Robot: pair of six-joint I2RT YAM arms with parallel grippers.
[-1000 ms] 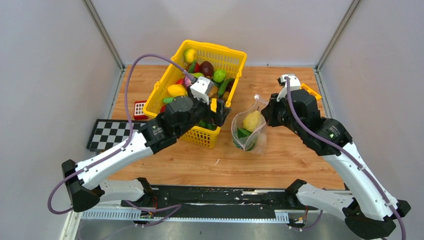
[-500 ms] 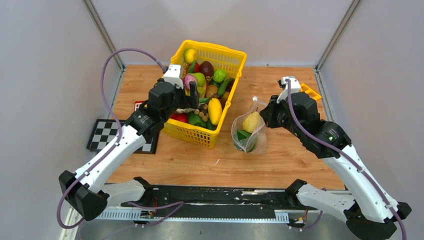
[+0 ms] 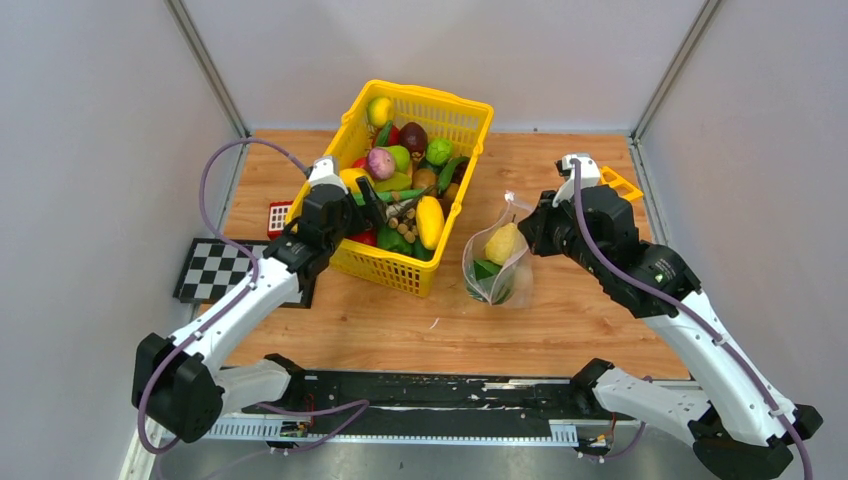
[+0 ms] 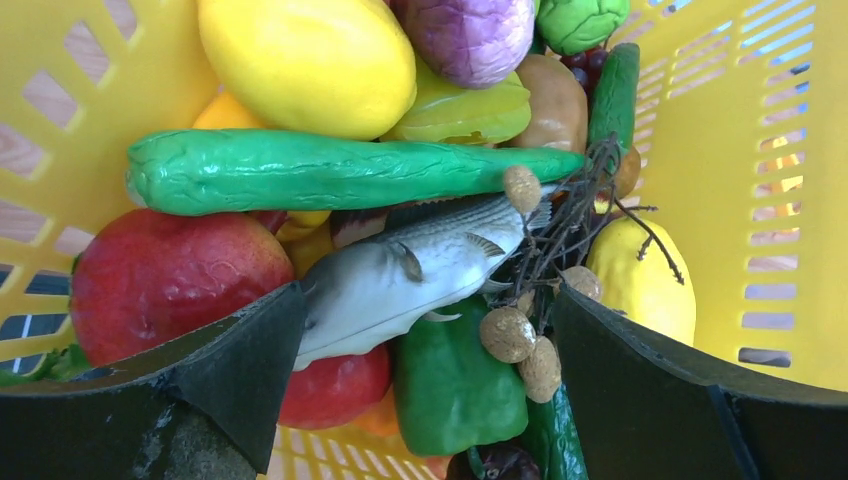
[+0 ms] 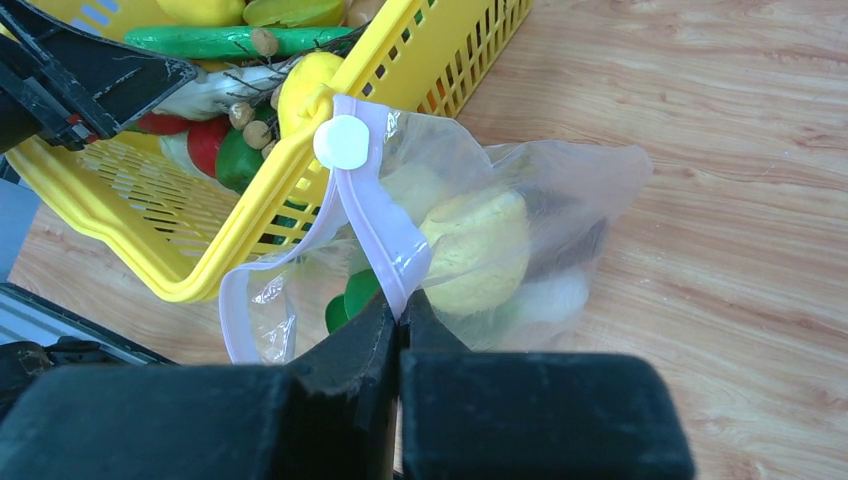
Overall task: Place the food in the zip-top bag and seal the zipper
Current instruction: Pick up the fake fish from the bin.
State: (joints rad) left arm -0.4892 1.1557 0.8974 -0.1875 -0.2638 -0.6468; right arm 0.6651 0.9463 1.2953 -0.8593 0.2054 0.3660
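Zip-top bag [image 3: 497,265]: 1, zipper [image 5: 375,215] pinched in right gripper [image 5: 398,312]; left gripper [image 4: 428,300] spread above 1 basket [image 3: 430,92].

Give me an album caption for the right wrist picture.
The right claw pinches the pink zipper strip of the clear bag, yellow fruit inside, beside the yellow basket.

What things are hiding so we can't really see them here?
- Basket bottom: top view, buried under piled food.
- Green piece in the zip-top bag: right wrist view, blurred by crinkly plastic, kind unclear.
- Red fruit: left wrist view, lower part behind the left end effector's finger.
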